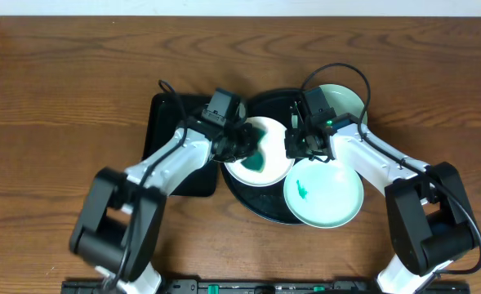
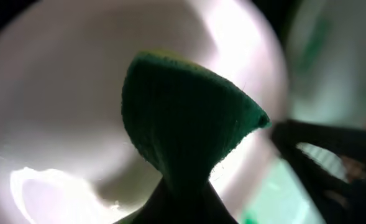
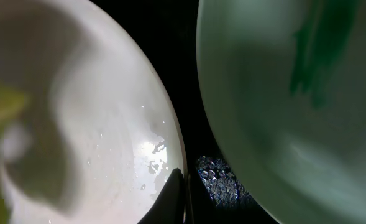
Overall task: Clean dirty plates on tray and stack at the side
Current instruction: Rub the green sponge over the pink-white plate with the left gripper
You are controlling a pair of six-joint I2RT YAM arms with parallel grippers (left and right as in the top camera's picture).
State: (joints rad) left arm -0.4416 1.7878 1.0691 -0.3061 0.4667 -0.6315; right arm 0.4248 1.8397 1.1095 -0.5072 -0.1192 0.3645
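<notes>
The round black tray (image 1: 253,204) holds three plates. At its left lies a white plate (image 1: 271,170), on which my left gripper (image 1: 247,147) presses a green and yellow sponge. In the left wrist view the left gripper (image 2: 186,202) is shut on the sponge (image 2: 183,118) over the white plate (image 2: 64,93). My right gripper (image 1: 294,149) is shut on the white plate's right rim; the right wrist view shows this gripper (image 3: 181,186) pinching the plate (image 3: 77,112). A mint plate (image 1: 330,200) with a teal smear (image 1: 303,192) lies front right, and also fills the right of the right wrist view (image 3: 282,93).
A second mint plate (image 1: 343,100) lies at the tray's back right, partly under the right arm. A smaller rectangular black tray (image 1: 168,122) sits left of the round one, under the left arm. Wet droplets show on the black tray (image 3: 219,180) between the plates.
</notes>
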